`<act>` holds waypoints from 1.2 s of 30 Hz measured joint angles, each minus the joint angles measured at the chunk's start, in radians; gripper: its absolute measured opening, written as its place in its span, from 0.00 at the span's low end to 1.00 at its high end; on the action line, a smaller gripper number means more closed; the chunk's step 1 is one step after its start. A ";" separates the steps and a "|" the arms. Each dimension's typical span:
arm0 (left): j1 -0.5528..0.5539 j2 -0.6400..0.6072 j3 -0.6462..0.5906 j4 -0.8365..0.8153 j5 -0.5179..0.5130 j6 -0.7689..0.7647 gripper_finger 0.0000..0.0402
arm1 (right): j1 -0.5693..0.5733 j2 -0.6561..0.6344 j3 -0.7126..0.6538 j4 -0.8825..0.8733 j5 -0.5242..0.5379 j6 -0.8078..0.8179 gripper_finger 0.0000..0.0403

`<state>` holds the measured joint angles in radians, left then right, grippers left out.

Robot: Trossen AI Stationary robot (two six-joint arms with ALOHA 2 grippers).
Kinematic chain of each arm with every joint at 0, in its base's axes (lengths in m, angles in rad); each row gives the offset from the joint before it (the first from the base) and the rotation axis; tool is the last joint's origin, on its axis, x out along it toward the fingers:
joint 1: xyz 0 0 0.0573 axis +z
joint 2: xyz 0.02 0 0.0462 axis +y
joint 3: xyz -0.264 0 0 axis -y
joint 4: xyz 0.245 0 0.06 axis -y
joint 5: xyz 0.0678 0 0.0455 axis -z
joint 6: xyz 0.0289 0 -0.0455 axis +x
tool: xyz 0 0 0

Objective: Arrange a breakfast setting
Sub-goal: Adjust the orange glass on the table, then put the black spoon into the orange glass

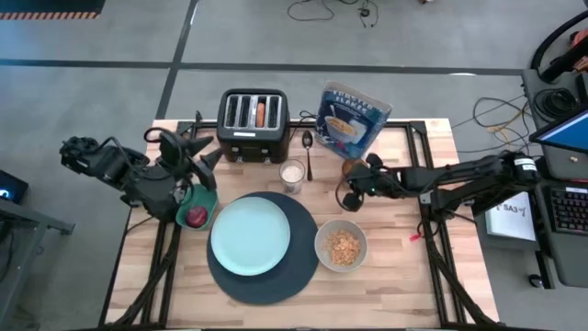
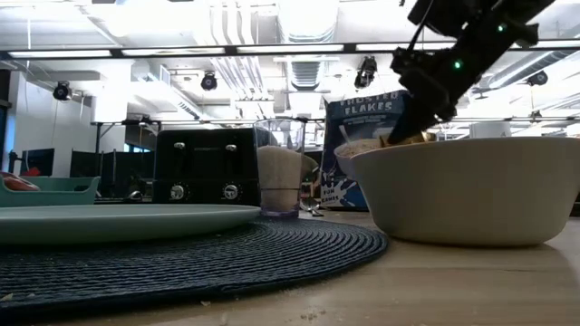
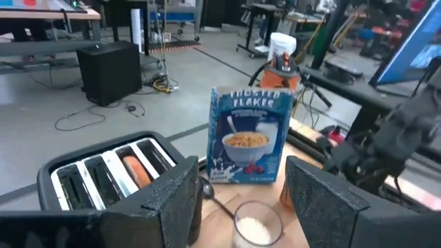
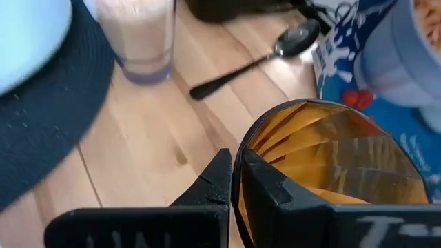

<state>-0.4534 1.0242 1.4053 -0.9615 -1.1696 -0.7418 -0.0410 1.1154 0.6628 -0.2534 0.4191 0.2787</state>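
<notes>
An amber glass [image 4: 331,165] hangs pinched by its rim in the right gripper [image 1: 355,175], fingers clamped on the wall, above the wooden table [image 1: 404,285] between the blue cereal box [image 1: 353,118] and the cream bowl [image 1: 341,245] of flakes. A dark spoon [image 1: 308,152] lies beside a clear glass of white grains [image 1: 292,175]. The pale blue plate [image 1: 250,235] rests on the dark blue round mat [image 1: 266,280]. The left gripper [image 1: 204,164] hovers with fingers parted between the small teal dish [image 1: 208,221] holding dark red fruit [image 1: 196,216] and the black toaster [image 1: 253,124].
</notes>
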 joint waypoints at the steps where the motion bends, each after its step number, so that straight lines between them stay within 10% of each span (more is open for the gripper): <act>1: 0.000 0.004 0.008 0.001 -0.012 0.003 0.50 | 0.000 0.005 -0.009 0.003 0.000 0.000 0.03; 11: 0.000 0.074 0.134 0.004 -0.045 0.094 0.50 | 0.000 0.063 -0.028 0.043 0.008 0.034 0.04; 36: 0.023 0.164 0.237 -0.005 -0.044 0.177 0.50 | -0.001 -0.105 -0.017 0.010 -0.092 0.308 0.49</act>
<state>-0.4302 1.1885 1.6424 -0.9666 -1.2140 -0.5650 -0.0418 1.0103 0.6462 -0.2432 0.3269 0.5872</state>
